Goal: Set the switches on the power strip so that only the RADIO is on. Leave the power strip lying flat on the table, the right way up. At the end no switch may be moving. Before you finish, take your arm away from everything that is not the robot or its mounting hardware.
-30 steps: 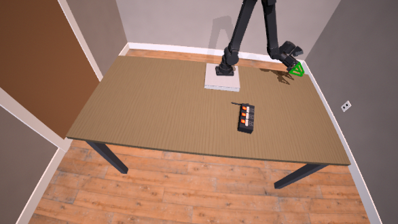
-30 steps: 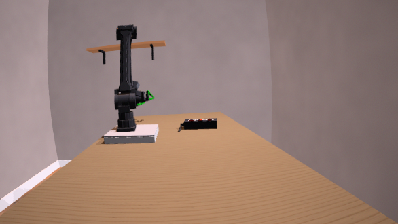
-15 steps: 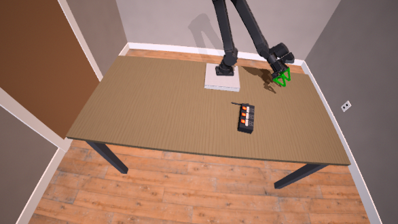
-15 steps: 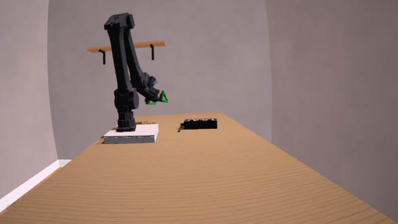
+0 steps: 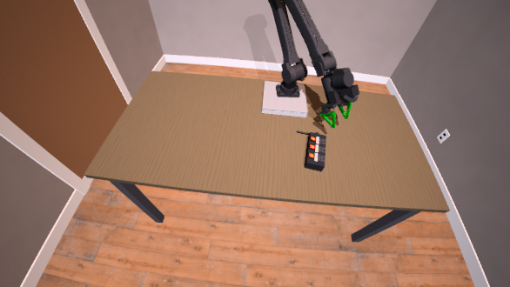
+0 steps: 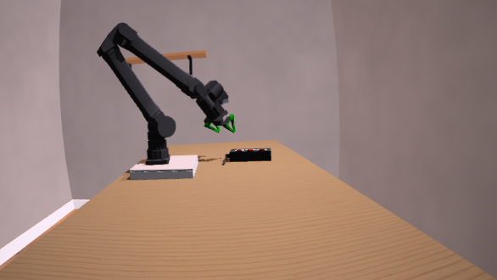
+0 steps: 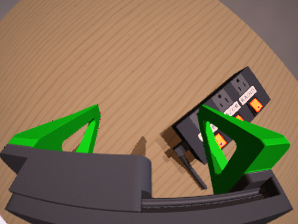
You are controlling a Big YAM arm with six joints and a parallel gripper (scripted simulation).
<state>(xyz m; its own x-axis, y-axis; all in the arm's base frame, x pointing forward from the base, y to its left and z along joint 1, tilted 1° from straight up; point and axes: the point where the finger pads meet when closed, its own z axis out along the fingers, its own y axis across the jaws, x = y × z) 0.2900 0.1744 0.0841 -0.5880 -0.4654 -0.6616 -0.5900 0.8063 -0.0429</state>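
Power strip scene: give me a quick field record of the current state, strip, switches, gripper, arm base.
strip: black rectangular power strip, flat on the brown wooden table, right way up
switches: three orange rocker switches in a row; labels partly readable
cord stub: short black stub at the end toward the arm
gripper: green-fingered gripper open, empty, above the table short of the strip
arm base: on a white square plate

Soft even light (edges bowed), faint shadows.
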